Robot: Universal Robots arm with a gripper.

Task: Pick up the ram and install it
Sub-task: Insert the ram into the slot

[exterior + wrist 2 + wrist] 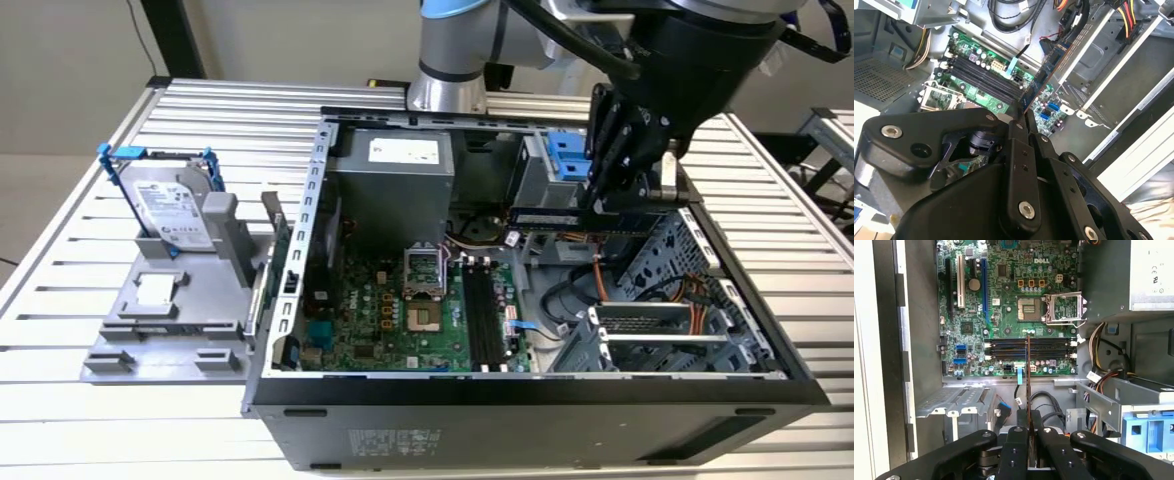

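The ram, a long narrow blue board, hangs over the open computer case toward the exterior view's right. My gripper is shut on the middle of it. In the second wrist view the ram sticks out from between the fingers of the gripper, slanting over the motherboard. The first wrist view shows the ram edge-on as a thin line rising from the gripper. The long black motherboard slots lie below it, apart from it.
The case lies open on a slatted metal table. Inside are the power supply, the CPU socket, a metal drive cage, blue drive brackets and loose cables. A hard drive in a blue frame stands on a grey fixture.
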